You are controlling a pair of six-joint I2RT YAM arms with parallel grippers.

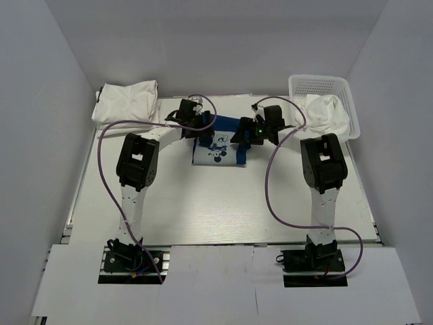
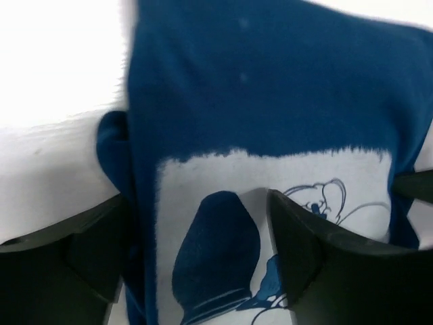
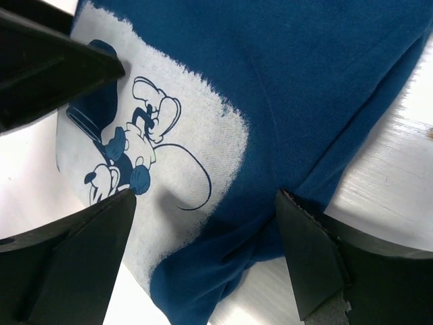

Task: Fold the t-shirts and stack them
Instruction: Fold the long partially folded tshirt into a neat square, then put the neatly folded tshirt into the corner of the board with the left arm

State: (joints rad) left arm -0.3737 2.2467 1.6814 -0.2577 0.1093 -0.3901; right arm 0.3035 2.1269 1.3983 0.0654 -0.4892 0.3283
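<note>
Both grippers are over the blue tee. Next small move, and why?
Probably shut both grippers on the blue tee. The left gripper and the right gripper are open and close over it, with cloth between the fingers and nothing pinched yet. A grip seems needed before any fold.

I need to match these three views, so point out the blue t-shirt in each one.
Top external: blue t-shirt lies at the centre, slightly above the middle.
Left wrist: it fills most of the frame.
Right wrist: it covers the centre and upper right.
Shared landmark: its white chest print.
</note>
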